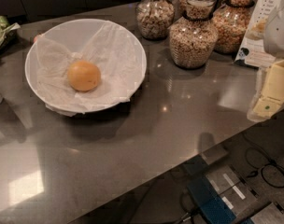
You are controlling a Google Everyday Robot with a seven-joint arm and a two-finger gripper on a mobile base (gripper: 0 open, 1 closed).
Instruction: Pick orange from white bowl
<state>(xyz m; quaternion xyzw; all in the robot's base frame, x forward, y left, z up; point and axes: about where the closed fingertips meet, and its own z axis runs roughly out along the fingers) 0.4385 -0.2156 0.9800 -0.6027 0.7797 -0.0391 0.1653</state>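
At the upper left edge of the frame a green packet (2,29) is lying on the dark grey counter (132,143). Just to its right the white bowl (86,26) is sitting on the counter, filling much of the upper left of the frame, and crinkled white paper (116,55) is lining its inside. The orange (84,75) is resting on that paper, a little left of the bowl's middle, with nothing touching it from above. Further right, along the top of the frame, three glass jars of grains are standing close together: one at the back (154,15), one nearer and larger (193,34), and one behind it to the right (233,24). A printed card (262,29) is standing just beside the last jar. At the right edge of the frame the claw (271,94) is hanging over the counter's edge, well apart from the bowl and the orange; whether it is apart or together I cannot tell. In the lower right corner, below the counter, dark cables (268,169) are lying on the floor.
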